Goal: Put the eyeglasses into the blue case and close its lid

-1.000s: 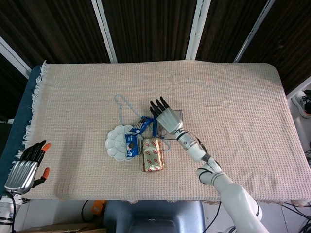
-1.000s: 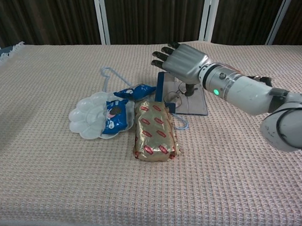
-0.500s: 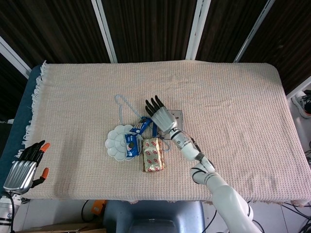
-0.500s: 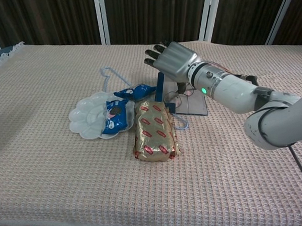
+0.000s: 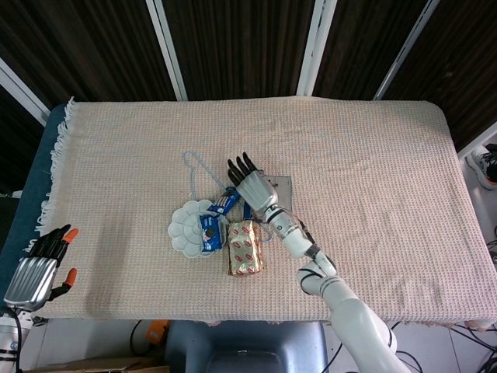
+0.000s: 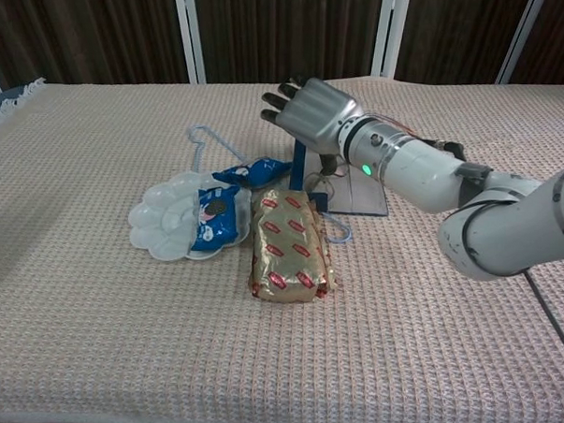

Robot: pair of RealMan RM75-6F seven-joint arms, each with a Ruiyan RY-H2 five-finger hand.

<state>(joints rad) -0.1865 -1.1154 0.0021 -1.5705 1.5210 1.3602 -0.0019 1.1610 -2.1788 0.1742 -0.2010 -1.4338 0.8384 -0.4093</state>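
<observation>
The blue case lies open mid-table, its grey-lined base (image 6: 367, 196) flat and its blue lid (image 6: 298, 171) standing upright on the left side. Thin-framed eyeglasses (image 6: 326, 184) lie in the base, close to the lid. My right hand (image 6: 311, 109) hovers over the lid's top edge, fingers spread and holding nothing; whether it touches the lid I cannot tell. From the head view the right hand (image 5: 250, 185) covers most of the case (image 5: 283, 185). My left hand (image 5: 36, 270) hangs off the table's near left corner, fingers apart and empty.
Left of the case lie a gold and red packet (image 6: 287, 244), a blue snack packet (image 6: 216, 213) on a white flower-shaped dish (image 6: 160, 223), and a light blue wire hanger (image 6: 203, 140). A woven cloth (image 6: 89, 334) covers the table.
My right hand has moved left, from over the case's base to over the upright lid. The left hand has barely shifted.
</observation>
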